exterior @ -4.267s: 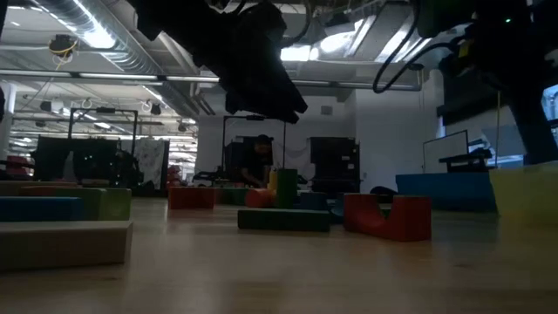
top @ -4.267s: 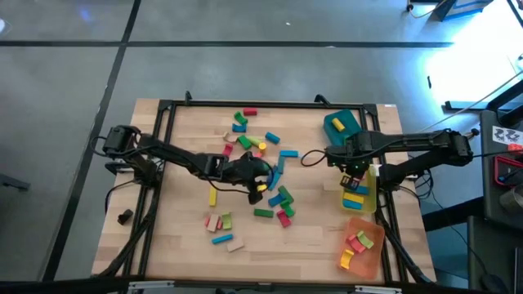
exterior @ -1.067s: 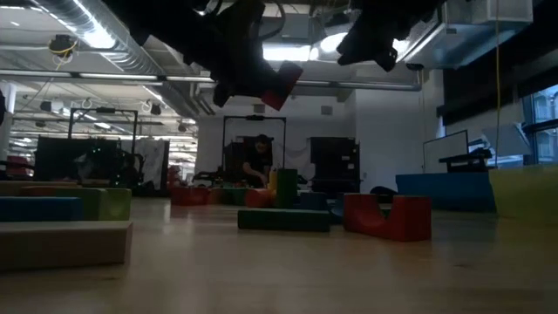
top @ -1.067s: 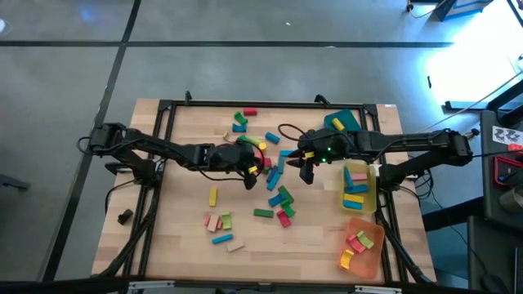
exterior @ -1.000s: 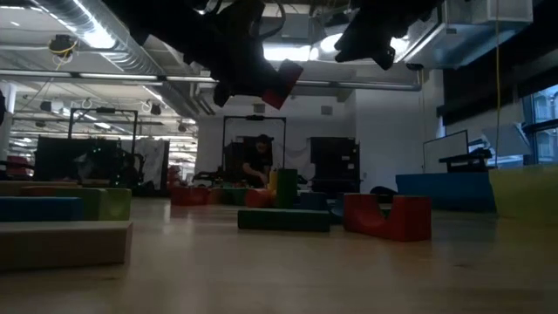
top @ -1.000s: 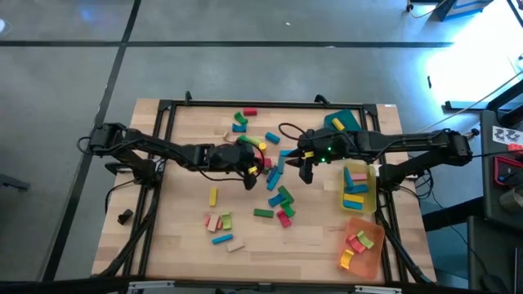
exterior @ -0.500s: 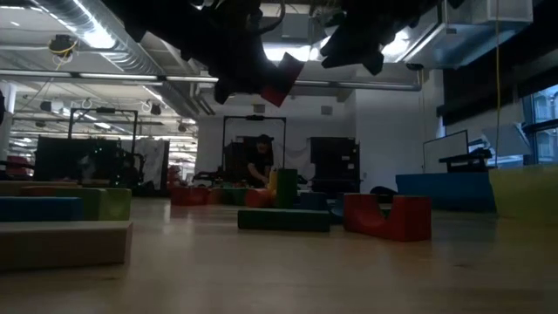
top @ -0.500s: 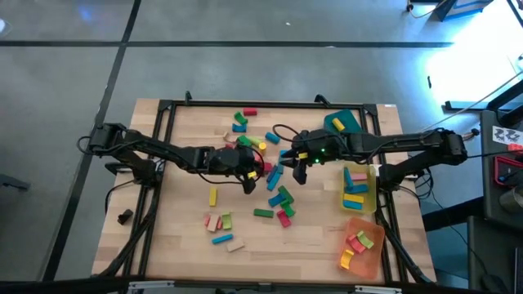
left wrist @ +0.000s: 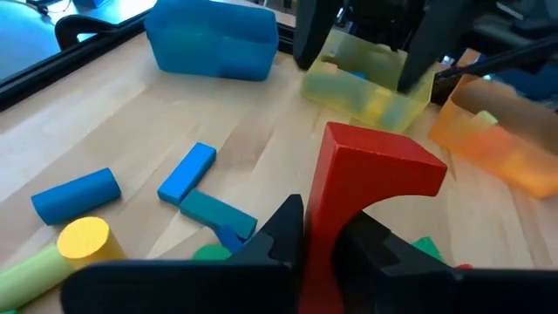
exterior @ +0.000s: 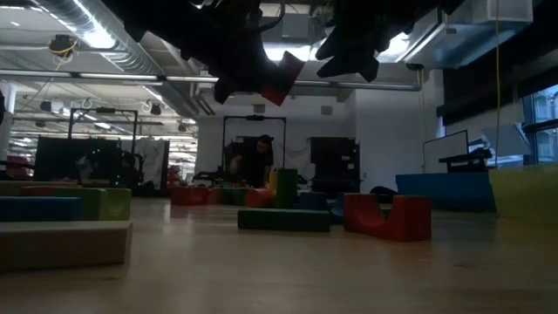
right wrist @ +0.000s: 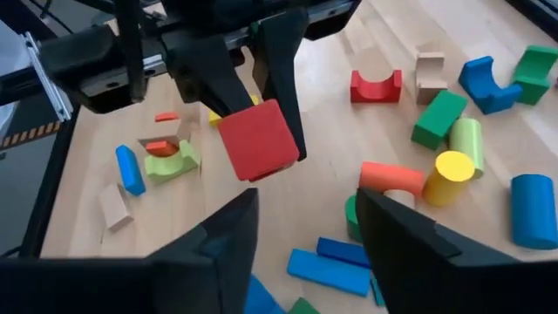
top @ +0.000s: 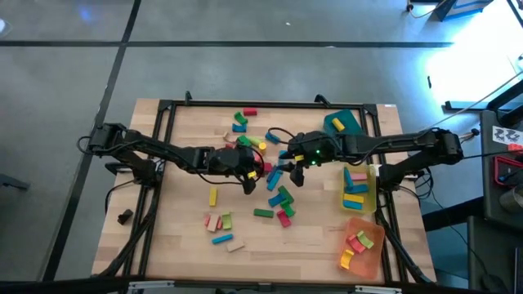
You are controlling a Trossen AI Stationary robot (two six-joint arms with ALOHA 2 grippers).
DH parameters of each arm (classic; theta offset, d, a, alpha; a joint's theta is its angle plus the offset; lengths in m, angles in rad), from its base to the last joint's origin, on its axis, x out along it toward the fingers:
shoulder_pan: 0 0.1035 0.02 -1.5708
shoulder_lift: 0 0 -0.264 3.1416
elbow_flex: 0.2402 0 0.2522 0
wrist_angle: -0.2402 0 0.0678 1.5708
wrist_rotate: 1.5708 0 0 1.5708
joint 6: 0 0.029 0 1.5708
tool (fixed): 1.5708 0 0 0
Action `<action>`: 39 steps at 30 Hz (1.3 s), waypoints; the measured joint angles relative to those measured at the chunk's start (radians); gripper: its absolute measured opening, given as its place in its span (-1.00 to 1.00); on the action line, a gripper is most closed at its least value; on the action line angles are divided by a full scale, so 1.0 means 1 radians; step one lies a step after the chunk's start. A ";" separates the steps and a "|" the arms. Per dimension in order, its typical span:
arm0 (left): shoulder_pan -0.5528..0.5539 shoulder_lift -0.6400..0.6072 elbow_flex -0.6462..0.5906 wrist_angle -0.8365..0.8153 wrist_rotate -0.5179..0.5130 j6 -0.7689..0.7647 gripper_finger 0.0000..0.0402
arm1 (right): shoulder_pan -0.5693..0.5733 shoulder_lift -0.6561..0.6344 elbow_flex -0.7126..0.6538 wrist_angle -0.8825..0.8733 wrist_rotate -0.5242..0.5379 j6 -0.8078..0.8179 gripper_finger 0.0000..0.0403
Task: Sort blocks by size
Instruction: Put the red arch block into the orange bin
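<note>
- Red and arch-cut, the block (left wrist: 375,196) you hold in your left gripper (left wrist: 318,240) has a flat square face and a curved notch on one side; its two dark fingers (left wrist: 281,228) pinch it at the lower end.
- Your left gripper sits above the middle of the table (top: 163,237), with that red block lifted clear of the wood, as the low view shows.
- Your right gripper (right wrist: 305,231) faces it from just beside, jaws spread wide and nothing between them.
- Below both, you see the blocks (top: 274,192) scattered loosely: blue bars, green pieces, a yellow cylinder (right wrist: 452,176), a red arch (right wrist: 376,85), plain wood pieces.
- Sorted pieces already lie in your yellow tray (top: 373,196) and orange tray (top: 377,253) at the right edge; the teal tray (top: 351,119) looks to hold one yellow piece, though the arm partly hides it.
</note>
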 joint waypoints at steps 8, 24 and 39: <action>0.000 0.000 0.000 0.011 0.000 -0.007 -0.83 | 0.000 0.011 0.000 0.023 -0.091 -0.222 0.13; -0.005 0.000 0.000 0.045 0.000 -0.017 -0.84 | 0.001 0.011 0.001 0.076 -0.120 -0.495 0.13; -0.012 0.007 0.000 0.170 0.000 0.008 -0.85 | 0.001 0.011 0.001 0.178 -0.123 -0.495 0.13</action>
